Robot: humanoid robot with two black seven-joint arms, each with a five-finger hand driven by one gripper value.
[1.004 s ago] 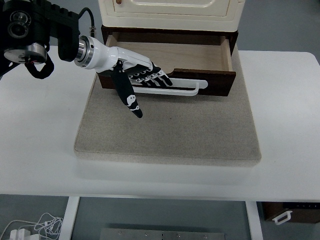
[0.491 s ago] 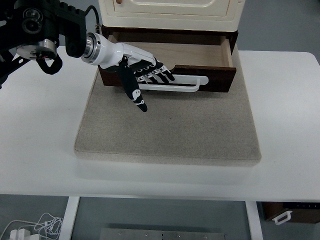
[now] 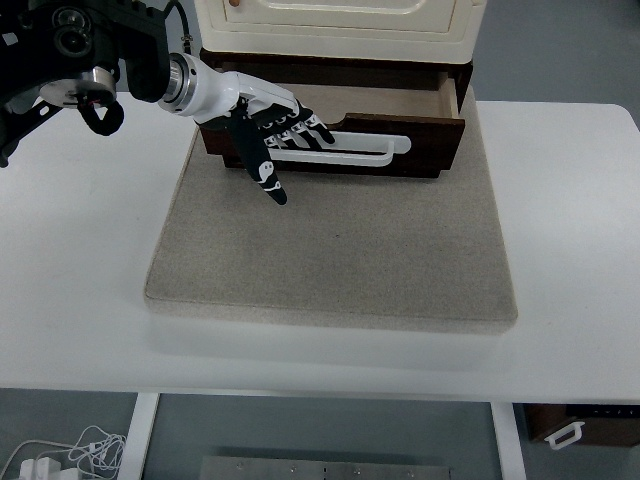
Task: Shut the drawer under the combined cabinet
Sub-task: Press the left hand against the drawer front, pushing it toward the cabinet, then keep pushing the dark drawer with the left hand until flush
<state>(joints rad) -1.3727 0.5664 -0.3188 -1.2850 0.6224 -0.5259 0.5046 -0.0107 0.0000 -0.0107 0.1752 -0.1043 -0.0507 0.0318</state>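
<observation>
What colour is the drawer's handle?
White, against the dark brown drawer front; the handle shows clearly in the top view.

Your left arm reaches in from the far left, its robot hand [image 3: 272, 135] held flat with fingers [image 3: 305, 132] stretched out rightward and the thumb [image 3: 262, 170] angled toward the near side.

The cream, glossy upper cabinet [image 3: 340, 25] sits above a dark-brown wooden drawer [image 3: 400, 140] whose inside is pale, light-tan wood, and the drawer front carries a long white bar handle [image 3: 350, 155]. The left hand [image 3: 275, 135] has a white palm shell with black fingers marked by small white patches, on a black arm with a silver wrist ring. Beneath lies a speckled grey-beige felt mat [image 3: 330, 250] on the plain white table [image 3: 80, 260]. The floor is grey-blue.
</observation>
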